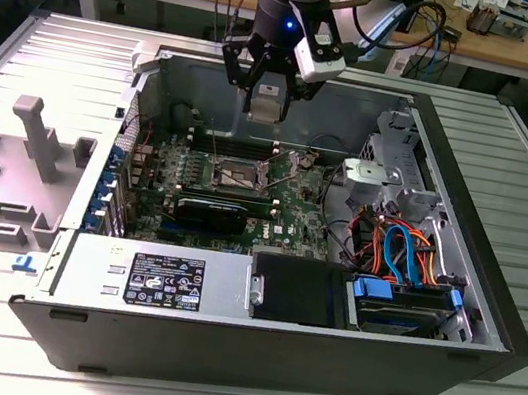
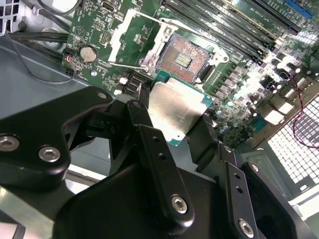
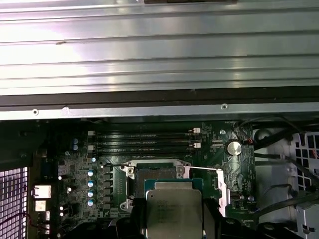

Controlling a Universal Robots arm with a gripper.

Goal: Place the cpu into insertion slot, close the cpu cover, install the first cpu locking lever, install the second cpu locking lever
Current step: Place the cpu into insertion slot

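We see the hand (image 2: 172, 127) pinching the cpu (image 2: 175, 104) by 2 opposite edges, hanging over the motherboard inside the open computer case (image 1: 491, 296). The insertion slot (image 2: 183, 59) lies bare just beyond the chip, with the cpu cover (image 2: 118, 40) swung open beside it. We judge step 1 of 4 underway: chip not yet seated, cover not closed, neither lever latched.
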